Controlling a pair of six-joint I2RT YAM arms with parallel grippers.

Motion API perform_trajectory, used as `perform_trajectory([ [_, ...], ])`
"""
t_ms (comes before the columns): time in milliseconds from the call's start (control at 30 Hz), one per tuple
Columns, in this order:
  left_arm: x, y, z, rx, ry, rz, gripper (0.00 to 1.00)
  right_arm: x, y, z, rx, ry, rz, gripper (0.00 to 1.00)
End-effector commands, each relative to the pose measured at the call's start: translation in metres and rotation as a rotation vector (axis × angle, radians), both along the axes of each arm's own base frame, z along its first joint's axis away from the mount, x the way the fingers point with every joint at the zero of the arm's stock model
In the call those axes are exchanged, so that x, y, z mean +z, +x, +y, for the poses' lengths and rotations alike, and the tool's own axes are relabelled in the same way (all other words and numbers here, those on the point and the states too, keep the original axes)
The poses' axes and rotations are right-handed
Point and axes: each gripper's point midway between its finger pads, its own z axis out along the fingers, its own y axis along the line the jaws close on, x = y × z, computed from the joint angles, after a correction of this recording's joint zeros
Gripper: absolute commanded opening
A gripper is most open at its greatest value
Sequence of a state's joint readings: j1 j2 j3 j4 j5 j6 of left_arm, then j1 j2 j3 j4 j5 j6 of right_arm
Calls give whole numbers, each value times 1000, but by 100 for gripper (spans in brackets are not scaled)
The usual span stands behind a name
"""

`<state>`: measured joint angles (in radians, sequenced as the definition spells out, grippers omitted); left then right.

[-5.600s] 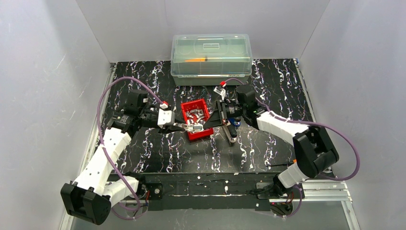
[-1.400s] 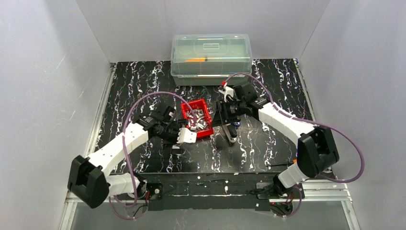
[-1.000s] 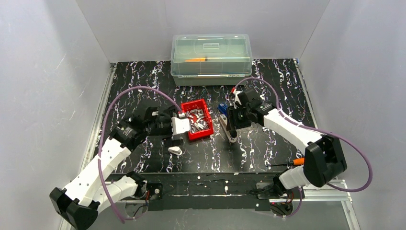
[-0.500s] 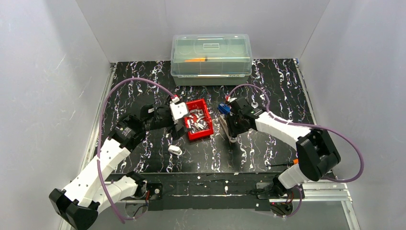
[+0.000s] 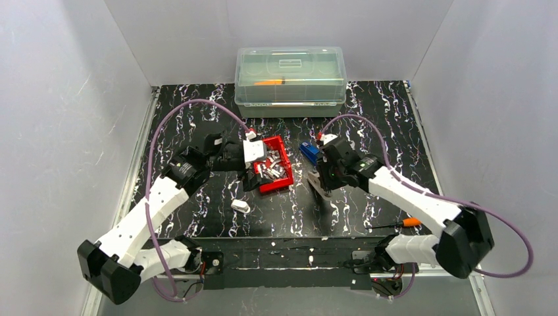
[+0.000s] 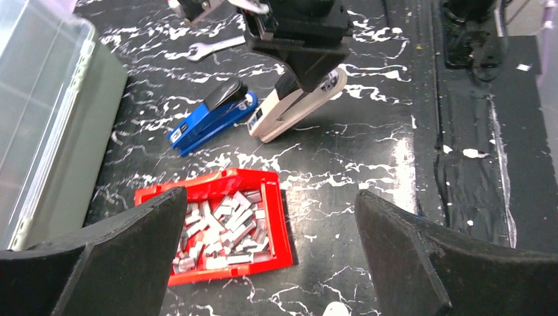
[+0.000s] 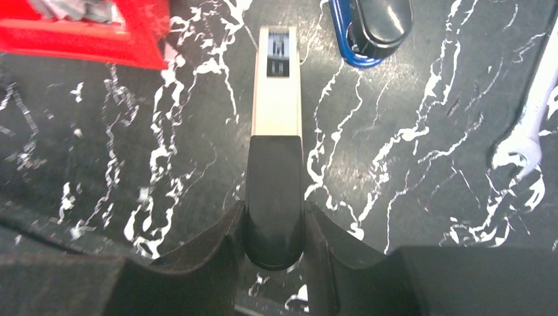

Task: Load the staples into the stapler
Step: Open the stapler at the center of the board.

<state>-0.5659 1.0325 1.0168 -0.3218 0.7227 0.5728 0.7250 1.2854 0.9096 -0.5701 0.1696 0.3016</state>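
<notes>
Plainly, the staples (image 6: pixel 224 230) lie in a loose heap in the red bin (image 6: pixel 281 217), which sits on the surface (image 7: pixel 99 151) left of the stapler (image 7: pixel 277 118). The left jaws hang directly above that bin, spread as wide as they go and holding nothing. That makes the left arm (image 5: pixel 154 204) by far the nearer one for picking up a strip.

The stapler is held tilted, off the surface. In the right wrist view its long axis runs straight away from the right jaws, beige nose far and black rear near. The bin's corner is just off the nose, up and to the left. The right jaws straddle the black rear across its width, and the pads (image 7: pixel 220 240) look to be touching it on both sides, so this reads as a grip on the stapler's tail.

The coming move likely turns on that alignment. With the grip square to the axis, the right arm (image 5: pixel 408 194) can steady or open the stapler while the left goes down for a strip.

A blue stapler (image 7: pixel 372 26) lies just right of the nose, apart from it. A wrench (image 7: pixel 526 138) lies farther right.
</notes>
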Motion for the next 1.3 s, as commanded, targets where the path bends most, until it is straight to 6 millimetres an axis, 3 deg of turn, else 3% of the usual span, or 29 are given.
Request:
perform_trajectory([
  [0,21,-15,-16,-171,-58,-27,98,55,-19,9,55,121,-13,21],
  [233,16,-11,-39,-295,-65,1,98,102,-48,34,270,260,-19,18],
  [367,-3,-14,-58,-359,-35,40,98,114,-57,48,360,309,-5,17],
  [533,-27,-29,-75,-424,6,136,98,144,-66,79,482,409,-71,17],
  [733,-37,-35,-75,-426,19,185,98,168,-73,95,565,466,-137,17],
  [833,-32,-44,-75,-441,-6,230,88,177,-72,98,578,487,-174,17],
  [967,-32,-51,-72,-443,-12,268,59,188,-71,100,589,518,-215,16],
  [1067,-35,-55,-69,-450,-10,272,44,198,-71,105,595,552,-248,16],
  [1267,-36,-61,-64,-445,-1,294,40,212,-67,117,607,595,-294,15],
])
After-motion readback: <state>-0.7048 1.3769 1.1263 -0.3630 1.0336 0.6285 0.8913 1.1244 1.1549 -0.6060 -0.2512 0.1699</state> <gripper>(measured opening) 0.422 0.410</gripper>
